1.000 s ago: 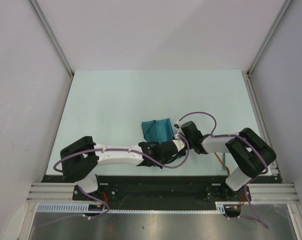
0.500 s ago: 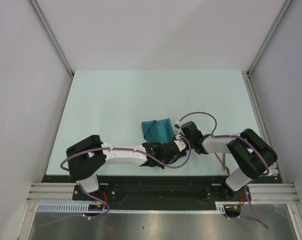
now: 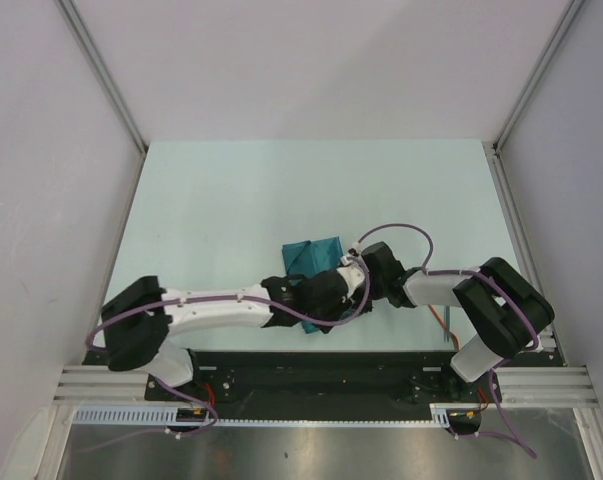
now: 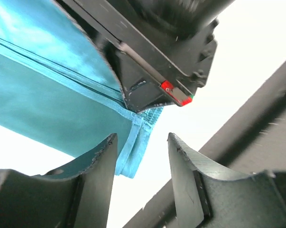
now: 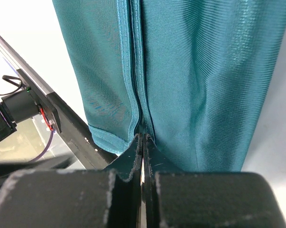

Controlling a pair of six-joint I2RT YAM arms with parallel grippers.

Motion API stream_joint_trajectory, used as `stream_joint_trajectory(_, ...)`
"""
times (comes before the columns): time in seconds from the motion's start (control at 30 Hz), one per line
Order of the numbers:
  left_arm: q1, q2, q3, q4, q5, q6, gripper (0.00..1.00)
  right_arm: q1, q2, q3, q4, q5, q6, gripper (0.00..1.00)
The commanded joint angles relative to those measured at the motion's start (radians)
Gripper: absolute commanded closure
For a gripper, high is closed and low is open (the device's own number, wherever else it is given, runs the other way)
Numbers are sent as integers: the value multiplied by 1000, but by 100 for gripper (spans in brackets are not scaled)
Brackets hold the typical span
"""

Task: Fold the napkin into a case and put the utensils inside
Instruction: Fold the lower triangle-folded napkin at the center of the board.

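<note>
From the near edge: the left arm [image 3: 221,305] reaches from its base at 7 o'clock toward the middle of the table [image 3: 211,190]. The left gripper [image 4: 142,142] stands moderately wide. Its fingers [image 4: 101,166] hover above the loose near corner of the napkin [image 3: 316,255] but do not pinch it.

Just beyond, the right gripper [image 5: 143,142] is clamped tight on the napkin's doubled hem. The two seam lines run straight away from its fingertips. In the left wrist view its black body sits at 12 o'clock of the open fingers, very close.

The napkin lies partly folded, a little toward 5 o'clock of the table's centre, not yet a narrow case. A thin orange-red sliver [image 3: 445,326] shows at 4 o'clock of the cloth beside the right arm. It is probably the utensils; too small to confirm.

Judgement, step in hand: lifting away from the near corner after letting it go.
- Get the pads clear of both layers and the hem before closing.
- Keep clear of the right gripper's body.
- Hold the right pinch firm so the seam stays aligned.

Versus half a second ago: the left elbow [image 3: 131,335] sits lower and further toward 8 o'clock, and the forearm is stretched longer. The left gripper has risen a little off the cloth, hardly moving sideways. The right arm and the napkin's outline look unchanged.
</note>
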Motion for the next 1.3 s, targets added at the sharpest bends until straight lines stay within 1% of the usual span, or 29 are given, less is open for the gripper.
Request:
stream_joint_trajectory(0.0, 75, -165, 4, -9, 86, -44, 48, -2, -10, 42, -25, -1, -19, 100)
stream_joint_trajectory(0.03, 93, -183, -4, -6, 115, -61, 50, -2, -8, 44, -27, -1, -19, 100)
stream_joint_trajectory(0.07, 137, -197, -28, -1, 132, -72, 53, -2, -13, 48, -30, 0, -19, 100)
stream_joint_trajectory(0.1, 163, -220, -42, 3, 151, -84, 57, -2, -14, 51, -31, 0, -20, 100)
stream_joint_trajectory(0.13, 194, -223, -56, 6, 168, -117, 70, 0, -17, 54, -39, 2, -20, 100)
stream_joint_trajectory(0.17, 254, -223, -89, 9, 227, -136, 75, 0, -21, 60, -42, 2, -22, 100)
stream_joint_trajectory(0.2, 283, -216, -106, 16, 257, -151, 83, 0, -24, 68, -48, 2, -22, 100)
stream_joint_trajectory(0.23, 311, -206, -144, 44, 286, -180, 86, 0, -27, 74, -60, 3, -23, 100)
stream_joint_trajectory(0.27, 349, -199, -163, 58, 345, -194, 89, 1, -31, 80, -68, 5, -26, 100)
stream_joint_trajectory(0.3, 363, -193, -181, 77, 369, -205, 94, 1, -46, 92, -77, 8, -32, 100)
stream_joint_trajectory(0.33, 369, -177, -213, 118, 392, -222, 96, 1, -54, 99, -102, 18, -35, 100)
stream_joint_trajectory(0.37, 371, -170, -227, 140, 407, -228, 97, 1, -63, 108, -111, 28, -43, 100)
stream_joint_trajectory(0.4, 371, -160, -238, 154, 410, -237, 98, 0, -80, 123, -169, 37, -55, 100)
stream_joint_trajectory(0.5, 380, -119, -269, 213, 429, -266, 100, 4, -105, 142, -218, 69, -71, 99)
stream_joint_trajectory(0.63, 382, -68, -297, 258, 432, -286, 100, 30, -108, 180, -240, 72, -71, 98)
stream_joint_trajectory(0.73, 385, -64, -301, 238, 421, -291, 100, 52, -61, 172, -193, 31, -48, 98)
stream_joint_trajectory(0.83, 383, -113, -298, 212, 406, -284, 100, 72, -9, 124, -87, -1, -10, 99)
stream_joint_trajectory(0.9, 385, -136, -271, 163, 398, -267, 100, 75, 15, 97, -25, -18, 4, 99)
stream_joint_trajectory(1.0, 385, -173, -226, 125, 418, -256, 98, 64, 44, 62, 4, -12, 3, 99)
stream_joint_trajectory(1.03, 385, -173, -215, 122, 448, -256, 98, 61, 55, 59, 8, -12, -2, 99)
stream_joint_trajectory(1.13, 385, -147, -191, 137, 510, -270, 98, 52, 65, 51, 19, -15, -3, 99)
stream_joint_trajectory(1.27, 385, -90, -237, 258, 580, -325, 100, 50, 78, 45, 30, -15, -2, 99)
